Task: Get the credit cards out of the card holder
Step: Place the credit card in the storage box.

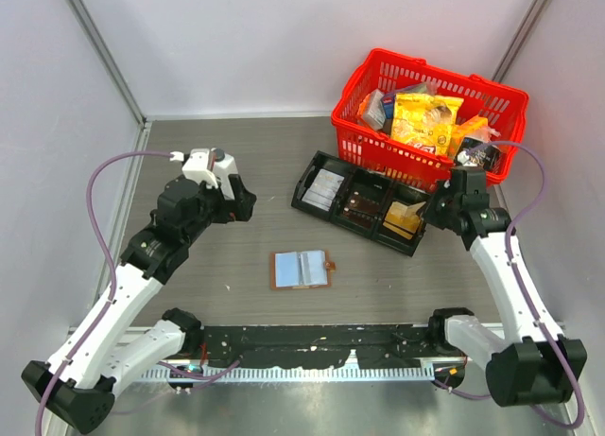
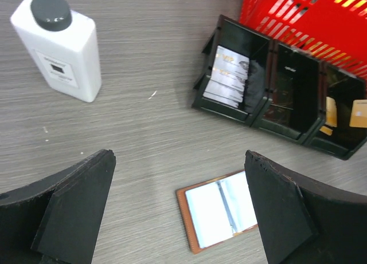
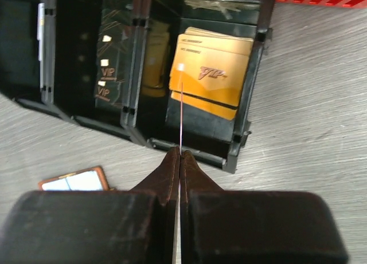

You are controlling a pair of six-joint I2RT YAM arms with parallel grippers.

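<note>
The brown card holder (image 1: 301, 269) lies open on the table, its pale bluish pockets facing up. I cannot tell whether credit cards sit in them. My left gripper (image 2: 178, 156) hangs open above the table, up and left of the card holder (image 2: 221, 211), holding nothing. My right gripper (image 3: 180, 155) is shut on a thin card (image 3: 181, 109) seen edge-on. It hovers at the right-hand rim of the black tray's (image 3: 198, 152) right compartment, where gold cards (image 3: 212, 75) lie. Whitish cards (image 2: 226, 75) fill the tray's left compartment.
A red basket (image 1: 492, 95) of packets stands behind the black three-compartment tray (image 1: 307, 195) at the back right. A white bottle (image 2: 57, 49) with a grey cap stands at the back left near my left gripper (image 1: 244, 204). Black cards (image 3: 106, 83) lie in the middle compartment.
</note>
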